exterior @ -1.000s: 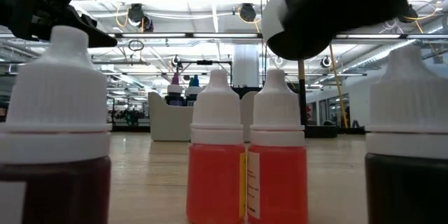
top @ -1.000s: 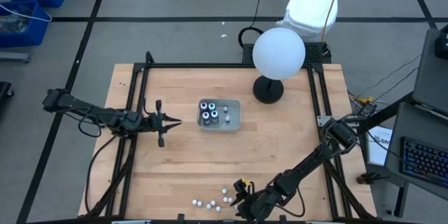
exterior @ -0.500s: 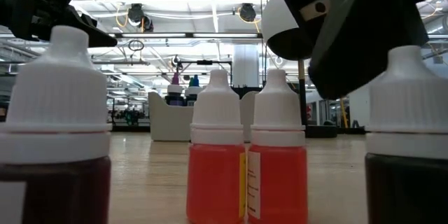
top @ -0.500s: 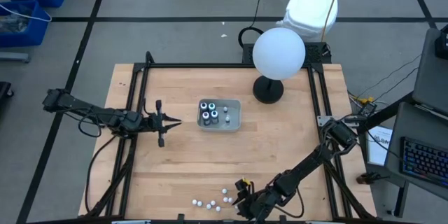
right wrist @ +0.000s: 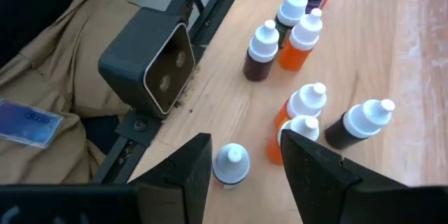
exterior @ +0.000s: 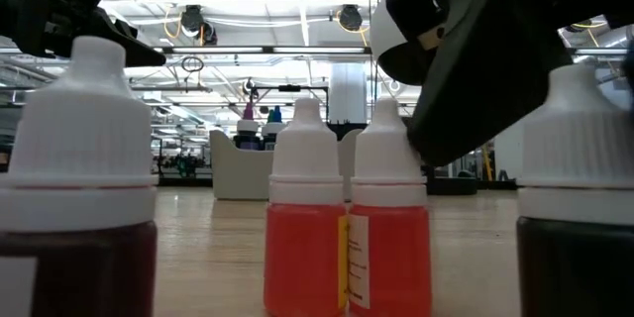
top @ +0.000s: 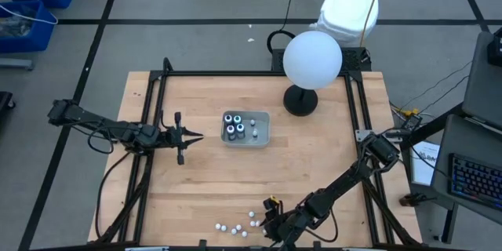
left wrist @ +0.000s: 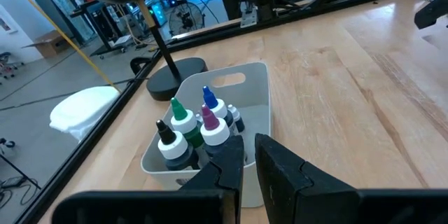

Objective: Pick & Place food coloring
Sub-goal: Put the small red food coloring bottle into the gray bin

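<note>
Several white-capped food coloring bottles (top: 239, 226) stand on the wood by the table's near edge, orange and dark ones (right wrist: 301, 38). More bottles (left wrist: 199, 129) stand in the grey tray (top: 263, 129) at mid-table. My right gripper (right wrist: 246, 140) is low over the near-edge group (top: 271, 220), open. One white-capped bottle (right wrist: 231, 164) stands between its fingers and an orange one (right wrist: 297, 133) is beside one finger. My left gripper (top: 192, 136) hovers left of the tray with its fingers slightly apart. My right gripper stands with its fingers on either side of a white-capped bottle (right wrist: 232, 155), coming slanting down from the far right. One finger (exterior: 466, 109) is right by the cap of an orange bottle (exterior: 386, 149). I cannot tell whether it touches either bottle.
A large white globe (top: 312, 59) on a black stand rises at the far right of the table. The low camera's grey box (right wrist: 150, 59) sits at the near edge beside the bottles, with tan cloth (right wrist: 42, 56) beyond it. Black rails (top: 157, 125) frame the table.
My right gripper has come down and moved toward the two orange bottles by the near edge; in the low view it now reaches the cap of the right-hand one. It has stayed open. The left arm has kept still.
</note>
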### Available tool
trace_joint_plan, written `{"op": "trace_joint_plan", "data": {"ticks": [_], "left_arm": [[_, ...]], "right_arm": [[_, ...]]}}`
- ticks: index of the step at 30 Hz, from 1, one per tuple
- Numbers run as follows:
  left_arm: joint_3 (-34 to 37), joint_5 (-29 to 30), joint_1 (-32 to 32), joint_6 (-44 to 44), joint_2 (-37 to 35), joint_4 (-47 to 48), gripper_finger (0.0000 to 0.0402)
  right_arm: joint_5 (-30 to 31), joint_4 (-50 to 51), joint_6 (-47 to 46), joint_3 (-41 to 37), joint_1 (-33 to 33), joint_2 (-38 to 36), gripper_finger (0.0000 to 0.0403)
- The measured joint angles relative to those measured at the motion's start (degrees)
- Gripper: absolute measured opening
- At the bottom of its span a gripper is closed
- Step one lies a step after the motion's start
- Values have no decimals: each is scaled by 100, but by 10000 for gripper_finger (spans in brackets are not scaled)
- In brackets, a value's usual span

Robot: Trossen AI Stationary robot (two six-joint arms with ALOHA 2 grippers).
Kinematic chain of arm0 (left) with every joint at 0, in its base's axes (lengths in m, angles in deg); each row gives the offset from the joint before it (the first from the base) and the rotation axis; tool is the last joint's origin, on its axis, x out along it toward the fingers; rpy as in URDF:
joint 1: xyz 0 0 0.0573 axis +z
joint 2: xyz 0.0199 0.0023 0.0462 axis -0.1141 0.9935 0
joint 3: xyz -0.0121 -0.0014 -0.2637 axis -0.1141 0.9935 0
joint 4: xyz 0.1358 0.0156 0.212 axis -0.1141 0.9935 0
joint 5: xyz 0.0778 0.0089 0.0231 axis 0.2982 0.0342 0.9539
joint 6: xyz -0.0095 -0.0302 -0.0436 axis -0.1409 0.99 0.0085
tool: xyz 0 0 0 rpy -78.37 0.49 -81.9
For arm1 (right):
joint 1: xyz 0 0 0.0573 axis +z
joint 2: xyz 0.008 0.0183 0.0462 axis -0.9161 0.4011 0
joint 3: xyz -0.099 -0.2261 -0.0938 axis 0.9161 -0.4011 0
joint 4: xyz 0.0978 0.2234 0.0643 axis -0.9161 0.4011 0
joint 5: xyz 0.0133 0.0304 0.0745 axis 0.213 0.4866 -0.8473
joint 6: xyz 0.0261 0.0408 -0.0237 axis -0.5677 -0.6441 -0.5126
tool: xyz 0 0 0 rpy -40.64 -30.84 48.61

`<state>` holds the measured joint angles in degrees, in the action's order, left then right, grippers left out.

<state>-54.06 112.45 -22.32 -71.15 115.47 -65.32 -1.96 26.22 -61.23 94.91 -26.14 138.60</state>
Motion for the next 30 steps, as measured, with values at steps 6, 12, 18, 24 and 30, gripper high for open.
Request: {"op": "trace_joint_plan", "data": {"ticks": [6,12,18,24,30], "left_arm": [[0,0,-1,0,0,0,47],[0,0,0,11,-2,-1,47],[0,0,-1,2,-1,-1,47],[-1,0,-1,2,-1,0,47],[-2,0,-2,4,-2,0,47]], "right_arm": [[-153,-2,-155,0,-10,0,160],[-257,17,-159,0,-14,0,152],[-304,58,-178,0,-18,0,120],[-306,93,-177,0,-18,0,93],[-304,80,-168,0,-18,0,61]]}}
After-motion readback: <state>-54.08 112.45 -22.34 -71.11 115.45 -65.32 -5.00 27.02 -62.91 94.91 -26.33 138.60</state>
